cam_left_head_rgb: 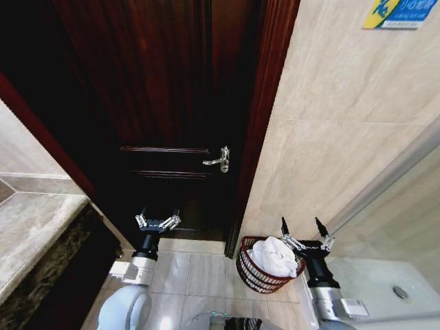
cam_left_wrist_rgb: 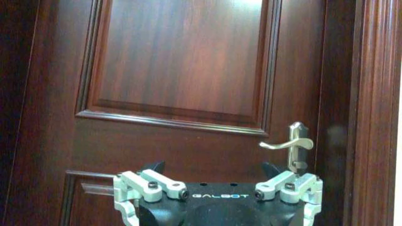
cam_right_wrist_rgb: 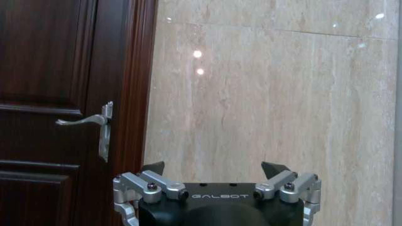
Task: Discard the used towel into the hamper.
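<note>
A white towel [cam_left_head_rgb: 274, 255] lies bunched inside the hamper [cam_left_head_rgb: 254, 274], a small dark reddish-brown basket standing on the floor against the tiled wall, beside the door frame. My right gripper [cam_left_head_rgb: 302, 226] is raised just to the right of the hamper, open, with nothing between its fingers; in its own view the right gripper [cam_right_wrist_rgb: 214, 167] faces the beige wall. My left gripper [cam_left_head_rgb: 158, 216] is held up in front of the dark door, open and empty. From the left wrist, the left gripper [cam_left_wrist_rgb: 212, 166] points at the door panel.
A dark wooden door [cam_left_head_rgb: 165, 103] with a silver lever handle [cam_left_head_rgb: 218, 161] fills the middle. A stone counter [cam_left_head_rgb: 34, 230] sits at the left. Beige tiled wall [cam_left_head_rgb: 344, 130] runs to the right, with a shower floor and drain [cam_left_head_rgb: 400, 291] at the lower right.
</note>
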You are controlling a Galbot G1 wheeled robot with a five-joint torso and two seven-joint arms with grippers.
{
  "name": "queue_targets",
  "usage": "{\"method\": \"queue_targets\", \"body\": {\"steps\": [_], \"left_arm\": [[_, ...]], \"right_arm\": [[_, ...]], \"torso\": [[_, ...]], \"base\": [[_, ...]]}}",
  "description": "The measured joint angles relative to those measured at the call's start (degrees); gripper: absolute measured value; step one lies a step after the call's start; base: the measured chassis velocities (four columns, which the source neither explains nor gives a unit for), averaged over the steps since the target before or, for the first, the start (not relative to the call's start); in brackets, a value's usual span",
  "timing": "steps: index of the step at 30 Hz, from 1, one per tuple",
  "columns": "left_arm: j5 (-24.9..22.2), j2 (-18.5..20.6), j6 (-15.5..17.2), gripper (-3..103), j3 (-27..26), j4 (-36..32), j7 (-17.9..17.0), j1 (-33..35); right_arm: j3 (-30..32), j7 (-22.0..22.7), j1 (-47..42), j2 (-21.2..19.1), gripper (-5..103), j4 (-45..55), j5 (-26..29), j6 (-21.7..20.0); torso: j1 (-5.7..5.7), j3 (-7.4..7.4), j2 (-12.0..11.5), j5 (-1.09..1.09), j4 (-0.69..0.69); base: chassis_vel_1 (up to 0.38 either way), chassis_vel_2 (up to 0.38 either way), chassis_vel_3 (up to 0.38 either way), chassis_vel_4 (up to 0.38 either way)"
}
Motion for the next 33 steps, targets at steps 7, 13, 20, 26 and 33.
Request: {"method": "queue_targets", "body": {"steps": [7,13,20,26,33], "left_arm": [[0.00,0.00,0.00,100,0.00,0.00,0.00,0.00],[0.00,0.00,0.00,100,0.00,0.00,0.00,0.00],[0.00,0.00,0.00,100,0.00,0.00,0.00,0.00],[0.00,0.00,0.00,100,0.00,0.00,0.00,0.00],[0.00,0.00,0.00,100,0.00,0.00,0.00,0.00]], "right_arm": [[-0.06,0.14,0.13,-0.30,100,-0.81,0.65,0.81],[-0.03,-0.06,0.44,-0.57,100,-1.16,1.06,0.89],[-0.01,-0.13,0.48,-0.60,100,-1.23,1.09,0.90],[0.01,-0.16,0.50,-0.61,100,-1.25,1.11,0.92],[0.02,-0.20,0.50,-0.61,100,-1.25,1.12,0.92]], "torso": [[0.00,0.00,0.00,0.00,0.00],[0.00,0.00,0.00,0.00,0.00],[0.00,0.00,0.00,0.00,0.00],[0.00,0.00,0.00,0.00,0.00],[0.00,0.00,0.00,0.00,0.00]], "base": [[0.000,0.000,0.000,0.000],[0.000,0.000,0.000,0.000],[0.000,0.000,0.000,0.000],[0.000,0.000,0.000,0.000],[0.000,0.000,0.000,0.000]]}}
